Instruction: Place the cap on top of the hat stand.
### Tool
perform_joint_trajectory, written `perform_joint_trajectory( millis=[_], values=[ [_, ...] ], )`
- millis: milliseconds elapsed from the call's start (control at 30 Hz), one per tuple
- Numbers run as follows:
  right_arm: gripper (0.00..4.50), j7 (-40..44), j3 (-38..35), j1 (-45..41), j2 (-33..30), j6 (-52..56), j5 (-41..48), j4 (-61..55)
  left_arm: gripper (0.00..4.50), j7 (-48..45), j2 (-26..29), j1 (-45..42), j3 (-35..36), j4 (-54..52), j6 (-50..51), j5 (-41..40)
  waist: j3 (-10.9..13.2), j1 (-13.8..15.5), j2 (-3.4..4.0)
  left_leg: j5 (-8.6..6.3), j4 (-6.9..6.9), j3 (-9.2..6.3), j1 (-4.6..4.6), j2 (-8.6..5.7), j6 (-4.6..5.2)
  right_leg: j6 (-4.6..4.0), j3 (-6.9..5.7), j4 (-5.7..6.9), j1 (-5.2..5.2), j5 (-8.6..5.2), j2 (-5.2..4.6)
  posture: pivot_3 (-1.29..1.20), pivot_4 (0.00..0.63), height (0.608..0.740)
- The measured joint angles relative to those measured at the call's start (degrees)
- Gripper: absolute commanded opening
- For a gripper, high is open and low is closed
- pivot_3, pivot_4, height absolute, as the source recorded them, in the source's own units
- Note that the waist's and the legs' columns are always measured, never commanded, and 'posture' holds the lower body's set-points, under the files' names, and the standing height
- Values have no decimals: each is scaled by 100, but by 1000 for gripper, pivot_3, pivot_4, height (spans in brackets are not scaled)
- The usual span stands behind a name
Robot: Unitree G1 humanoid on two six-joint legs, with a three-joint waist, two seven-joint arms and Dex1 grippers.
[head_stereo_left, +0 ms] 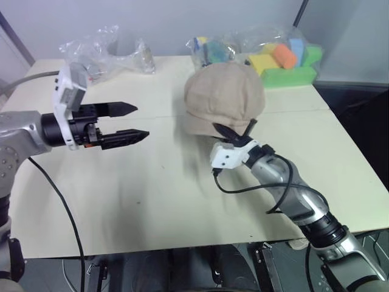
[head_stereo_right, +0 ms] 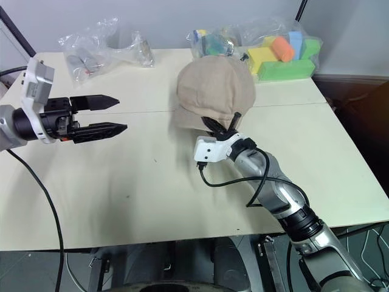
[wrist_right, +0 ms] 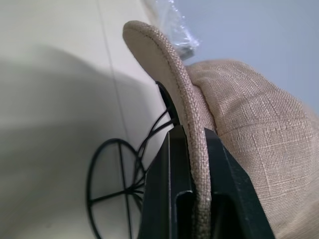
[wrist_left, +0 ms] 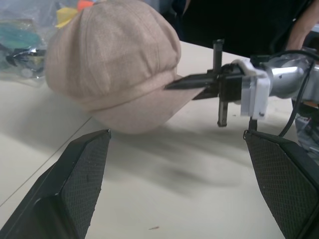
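- Black fingers of the right gripper (head_stereo_left: 236, 135) pinch the brim of the cap (head_stereo_left: 223, 97); left gripper (head_stereo_left: 135, 123) hangs spread, apart;
- Cap sits over the hat stand (wrist_right: 115, 185), mid-table; releasing gently should avoid tugging it askew.

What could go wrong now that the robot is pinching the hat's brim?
1. The right gripper is shut on the brim of the soft beige fabric cap, which sits over the thin black wire hat stand. Pulling away without opening could drag the cap off, or tip the light stand.
2. The open left gripper hovers beside the cap; moving closer might knock it.
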Motion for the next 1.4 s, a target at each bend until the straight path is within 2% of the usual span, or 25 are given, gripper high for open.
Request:
perform_joint_trajectory(
  millis=[167, 300, 467, 600, 700, 767, 800, 900, 1033, 1133, 1233, 1267, 1367, 1400],
  values=[
    [56, 397, -495, 1, -465, -1090, 832, 105, 4500, -103, -8, -10, -3, 170, -22, 54, 0, 12, -1, 0, 1, 1, 0, -1, 0, 0, 1, -2, 2, 0, -2, 0, 150, 740],
    [56, 686, -758, -203, -1090, -2717, 1433, 1039, 4500, -209, -14, -43, -47, 463, -106, 226, 0, -8, -1, 0, -2, 2, 2, 0, 0, 0, 1, -3, 2, 0, -1, 0, 150, 740],
    [56, 677, -710, -952, -1391, -4441, 1293, 2919, 4500, -314, -48, -228, -154, 567, -167, 315, 0, -27, -1, 0, -4, 3, 4, 0, 0, 3, 3, -3, 2, 2, -1, 0, 150, 740],
    [56, 641, -661, -1267, -1326, -4911, 1141, 3661, 4500, -322, -61, -235, -157, 562, -175, 384, 1, -25, -1, 0, -4, 3, 4, 0, 0, 3, 3, -1, 1, 2, -1, 0, 150, 740],
    [985, 721, -654, -1331, -1166, -4936, 1191, 3844, 4500, -314, -106, -234, -157, 541, -175, 399, 0, -21, -1, 0, -3, 2, 4, 0, 0, 3, 4, 0, 2, 3, -2, 0, 150, 740],
    [1917, 864, -627, -1268, -1077, -4887, 1258, 3842, 4500, -312, -117, -234, -156, 491, -175, 400, 1, -18, -1, 0, -4, 2, 3, 0, 0, 3, 4, 0, 2, 3, -2, 0, 150, 740],
    [2546, 913, -623, -1183, -1073, -4857, 1261, 3796, 4500, -312, -117, -233, -155, 480, -175, 401, 1, -12, -1, 0, -4, 2, 3, 0, 0, 3, 4, 1, 2, 3, -2, 0, 150, 740],
    [3940, 1055, -666, -834, -1190, -4684, 1302, 3399, 4500, -314, -119, -234, -150, 483, -175, 410, 1, 4, 0, 0, -4, 2, 3, 0, 0, 4, 4, 1, 2, 3, -3, 0, 150, 740],
    [3940, 1653, -941, -49, -1817, -4244, 2029, 2617, 4500, -346, -112, -222, -151, 526, -262, 486, 3, 37, 3, 0, -2, 3, 2, -2, 0, 4, 4, 0, 4, 3, -6, 0, 150, 740],
    [3940, 2395, -1439, 689, -2538, -3488, 3125, 1838, 4500, -399, -78, -185, -145, 585, -291, 549, 2, 28, 3, 0, 0, 2, 5, 0, 0, 4, 4, 0, 8, 3, -5, 0, 150, 740],
    [3940, 3233, -2128, 1183, -3178, -2155, 4646, 1065, 4500, -477, -51, -172, -133, 705, -386, 643, 4, -7, 7, 0, -2, 3, 11, 4, 1, 3, 4, 1, 10, 2, -1, 0, 150, 740],
    [3940, 3555, -2449, 1242, -3383, -1386, 5389, 851, 4500, -512, -40, -179, -133, 750, -429, 662, 5, -13, 8, 0, -2, 3, 12, 4, 1, 2, 4, 2, 10, 2, 0, 0, 150, 740],
    [3940, 4403, -3338, 984, -3959, 820, 7204, 887, 4500, -616, 5, -190, -127, 911, -532, 710, 4, 2, 8, 0, -2, 2, 13, 7, 1, 1, 3, 1, 12, 2, 0, 0, 150, 740],
    [3940, 4624, -3500, 853, -4063, 1318, 7550, 987, 4500, -632, 11, -198, -124, 958, -546, 725, 4, 9, 8, 0, -2, 3, 12, 6, 1, 0, 3, -1, 12, 1, 0, 0, 150, 740]
  ],
)
